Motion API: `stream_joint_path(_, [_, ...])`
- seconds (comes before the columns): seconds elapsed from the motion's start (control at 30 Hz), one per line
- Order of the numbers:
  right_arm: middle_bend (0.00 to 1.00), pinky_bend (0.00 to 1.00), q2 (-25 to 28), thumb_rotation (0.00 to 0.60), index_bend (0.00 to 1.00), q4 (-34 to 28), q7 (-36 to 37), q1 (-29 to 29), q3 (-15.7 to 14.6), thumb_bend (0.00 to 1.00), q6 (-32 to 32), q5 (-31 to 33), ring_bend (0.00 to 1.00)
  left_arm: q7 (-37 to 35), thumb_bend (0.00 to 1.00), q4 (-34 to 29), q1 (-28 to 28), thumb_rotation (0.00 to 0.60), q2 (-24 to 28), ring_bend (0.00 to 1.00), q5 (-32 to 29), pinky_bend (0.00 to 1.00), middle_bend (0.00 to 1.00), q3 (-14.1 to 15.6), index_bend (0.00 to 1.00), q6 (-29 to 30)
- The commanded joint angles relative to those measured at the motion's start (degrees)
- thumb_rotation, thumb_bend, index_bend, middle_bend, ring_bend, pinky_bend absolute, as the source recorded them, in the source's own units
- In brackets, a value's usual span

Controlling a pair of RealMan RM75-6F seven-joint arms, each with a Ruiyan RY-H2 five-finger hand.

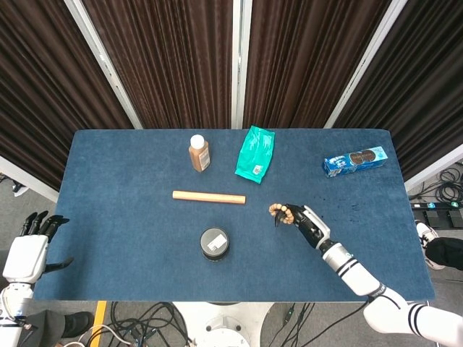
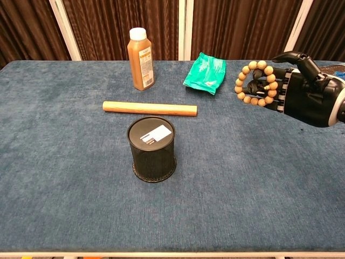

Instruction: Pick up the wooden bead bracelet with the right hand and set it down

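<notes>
My right hand (image 2: 304,90) holds the wooden bead bracelet (image 2: 256,82) on its fingers, lifted above the blue table right of centre. In the head view the bracelet (image 1: 280,212) hangs at the tips of the same hand (image 1: 309,224), whose thumb stands raised above the beads. My left hand (image 1: 29,249) hangs off the table's left edge with its fingers apart and nothing in it; the chest view does not show it.
A black mesh cup (image 2: 152,149) stands near the middle of the blue table (image 2: 64,178). A wooden stick (image 2: 149,108) lies behind it. A brown bottle (image 2: 140,52) and a green packet (image 2: 205,72) sit further back. A blue cookie box (image 1: 355,161) lies at the far right.
</notes>
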Motion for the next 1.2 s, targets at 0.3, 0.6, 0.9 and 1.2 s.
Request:
stream_joint_path(0.3, [0.57,0.0,-0.14,0.314,0.57,-0.03,-0.34,0.02,-0.27,0.52,0.32,0.07,0.15,-0.15,0.01,0.03,0.01,0.6,-0.03,0.05,-0.12,0.03,0.17,-0.01,0.23,-0.05])
stream_joint_path(0.6, [0.57,0.0,-0.13,0.344,0.57,-0.26,-0.3,-0.02,-0.26,0.51,0.6,0.3,0.15,-0.4,0.01,0.24,0.05,0.6,-0.09,0.05,-0.12,0.03,0.17,0.06,0.23,-0.07])
stream_joint_path(0.9, [0.57,0.0,-0.33,0.334,0.57,-0.2,0.29,0.08,-0.18,0.71,0.95,0.15,0.15,-0.63,0.01,0.25,0.06,0.6,-0.07,0.05,-0.07,0.04,0.17,0.11,0.23,-0.12])
stream_joint_path(1.2, [0.56,0.0,-0.28,0.341,0.57,-0.05,0.96,0.42,-0.45,0.88,1.21,-0.59,0.15,-0.89,0.01,0.31,0.1,0.6,-0.07,0.05,-0.04,0.04,0.17,0.24,0.23,-0.23])
